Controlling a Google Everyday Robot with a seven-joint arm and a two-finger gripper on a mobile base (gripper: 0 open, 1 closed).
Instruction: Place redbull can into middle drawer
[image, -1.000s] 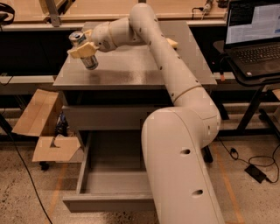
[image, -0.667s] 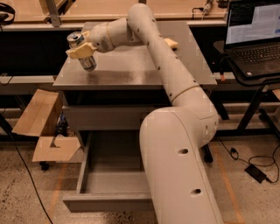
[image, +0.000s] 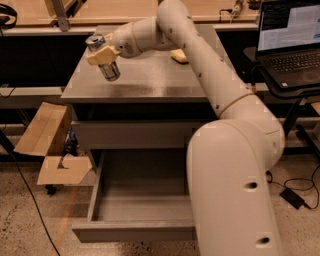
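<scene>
My gripper (image: 102, 52) is at the left of the cabinet top (image: 150, 80), shut on the redbull can (image: 104, 59). The can is slim and silver, tilted with its shiny top toward the upper left, and held just above the cabinet top. The middle drawer (image: 145, 200) stands pulled open below, with a flat grey inside and nothing in the part that shows. My arm (image: 230, 150) covers its right side. A closed grey front (image: 130, 134) sits above it.
A small cream object (image: 179, 56) lies on the cabinet top behind my arm. An open cardboard box (image: 47, 145) stands on the floor left of the cabinet. A laptop (image: 290, 40) sits on a stand at the right. Cables lie on the floor at the right.
The gripper with the can has moved slightly toward the middle of the cabinet top. The drawer has stayed open.
</scene>
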